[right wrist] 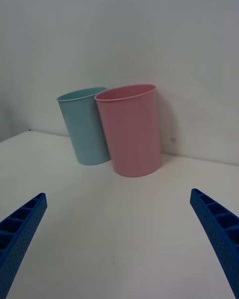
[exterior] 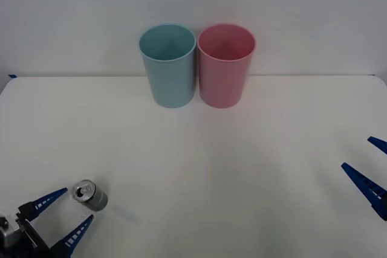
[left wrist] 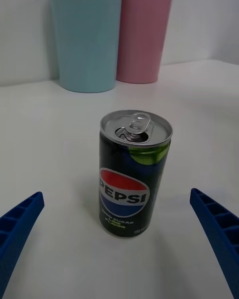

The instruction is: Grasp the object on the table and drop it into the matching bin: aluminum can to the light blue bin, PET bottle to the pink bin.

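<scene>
The can (exterior: 90, 195) stands upright near the table's (exterior: 199, 167) front left corner, just ahead of the left gripper (exterior: 63, 216), fingers spread and not touching it. A crooked approach could tip it over. Right gripper (exterior: 369, 167) waits open at the right edge.

Lighting, as I see it from the console: even, soft, fairly bright throughout, no hard source evident. The table (exterior: 199, 167) reads off-white with a mild grey falloff toward the near corners in the front view. Shadows: faint, diffuse; a pale smear beside the aluminum can (exterior: 90, 195); a soft dark band on the wall next to the pink bin (right wrist: 131, 130). Glare: small bright highlights on the can's top and pull-tab in the left wrist view. Focus: can label crisp; the light blue bin (left wrist: 85, 35) behind it slightly soft. Edge distortion: bins lean noticeably in the right wrist view.
</scene>
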